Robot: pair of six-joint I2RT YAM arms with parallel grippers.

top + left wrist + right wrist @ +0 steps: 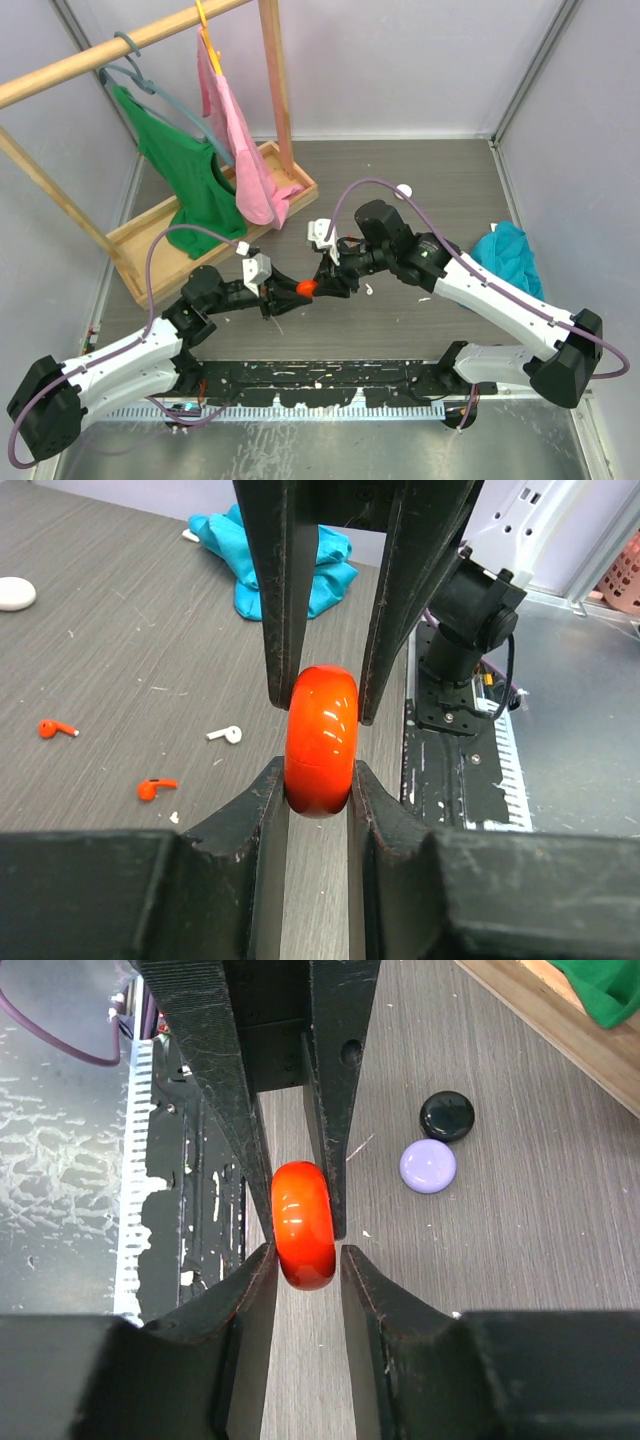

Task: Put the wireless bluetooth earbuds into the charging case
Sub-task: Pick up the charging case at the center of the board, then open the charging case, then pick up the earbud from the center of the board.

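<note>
While left gripper (320,780) clamps red case and right gripper (305,1252) lets go of it (306,288) | grey table (120,630), loose earbuds (225,734) | pale walls (400,60), rack (150,35)

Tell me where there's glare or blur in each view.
Left wrist view: white glare streaks on the red case. Right wrist view: the same streaks, plus a soft highlight on the lilac case. Top view: even light, faint shadows, no blur.
</note>
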